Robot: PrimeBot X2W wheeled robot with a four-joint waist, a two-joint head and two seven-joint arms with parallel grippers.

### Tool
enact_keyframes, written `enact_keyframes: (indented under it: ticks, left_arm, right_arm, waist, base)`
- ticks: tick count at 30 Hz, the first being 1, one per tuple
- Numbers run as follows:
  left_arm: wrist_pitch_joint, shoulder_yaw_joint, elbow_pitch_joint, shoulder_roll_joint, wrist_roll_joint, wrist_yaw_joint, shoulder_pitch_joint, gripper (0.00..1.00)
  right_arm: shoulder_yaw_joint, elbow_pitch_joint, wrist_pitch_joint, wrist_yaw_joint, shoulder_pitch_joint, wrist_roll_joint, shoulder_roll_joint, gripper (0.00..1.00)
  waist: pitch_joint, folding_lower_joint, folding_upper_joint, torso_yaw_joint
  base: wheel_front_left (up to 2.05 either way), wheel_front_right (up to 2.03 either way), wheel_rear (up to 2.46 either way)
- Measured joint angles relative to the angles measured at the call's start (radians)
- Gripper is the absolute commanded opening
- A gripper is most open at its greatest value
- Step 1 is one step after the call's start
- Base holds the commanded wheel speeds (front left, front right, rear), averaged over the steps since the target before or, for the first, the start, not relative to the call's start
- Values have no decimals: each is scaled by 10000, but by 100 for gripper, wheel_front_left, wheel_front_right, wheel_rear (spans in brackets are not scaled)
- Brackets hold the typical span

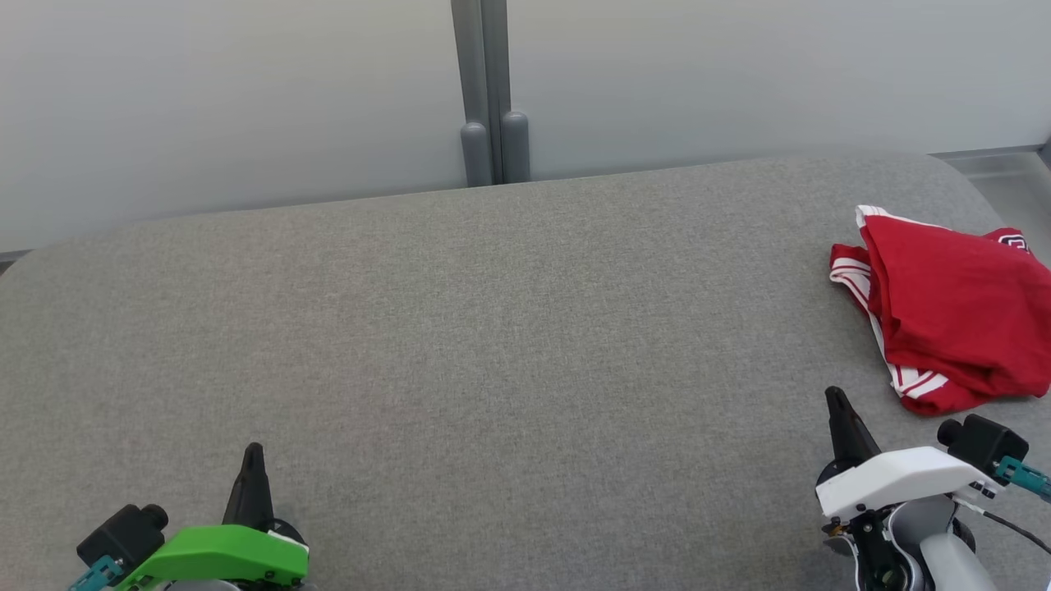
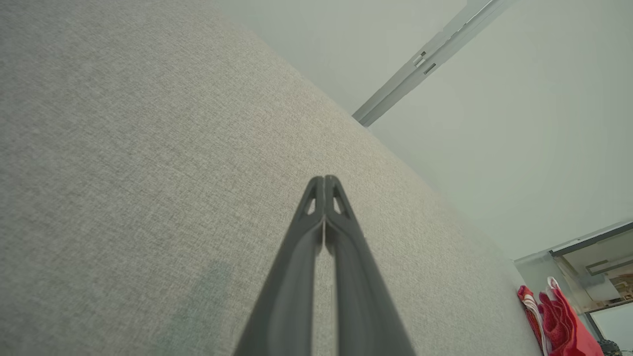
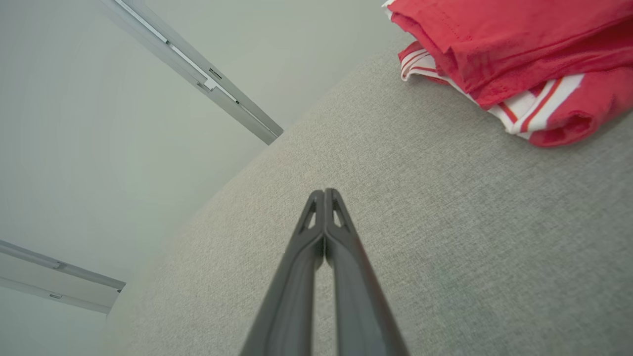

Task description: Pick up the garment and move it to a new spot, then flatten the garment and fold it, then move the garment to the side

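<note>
Near edge, lower left: left gripper (image 1: pixel 253 451), two long dark fingers on a green housing, fingers pressed together tip to tip, nothing between them. The left wrist view confirms it: left gripper (image 2: pixel 325 179) has its tips meeting, only a thin slit lower down, bare fabric underneath.

Near edge, lower right: right gripper (image 1: pixel 836 396), same dark fingers on a white housing, also fully closed and holding nothing. In the right wrist view the right gripper (image 3: pixel 324 192) has its tips touching above the cloth surface.

Both sit over the wide grey woven-fabric tabletop with rounded corners (image 1: pixel 493 328).

Garment: red folded jersey-type garment with white-and-red striped trim (image 1: pixel 952 312), lying in a compact, layered bundle on the right side of the tabletop, toward the far right corner. Its right part is cut off by the frame edge. It is ahead and to the right of the right gripper, near it but not touching. It is well apart from the left gripper. A small white print shows on its far right edge, too small to read.

Beyond the far edge: pale grey wall panels (image 1: pixel 205 98), split by a grey vertical post (image 1: pixel 490 90) at centre.
</note>
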Motion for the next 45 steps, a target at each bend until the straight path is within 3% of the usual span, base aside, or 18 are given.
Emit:
enact_keyframes:
  ticks: [45]
  left_arm:
    - [1218, 414, -849, 27, -4959, -249, -219, 0]
  right_arm:
    - [-646, -1066, 1384, -10, 170, 5271, 59, 0]
  waist:
    - [118, 0, 0, 260]
  base:
    - [0, 0, 0]
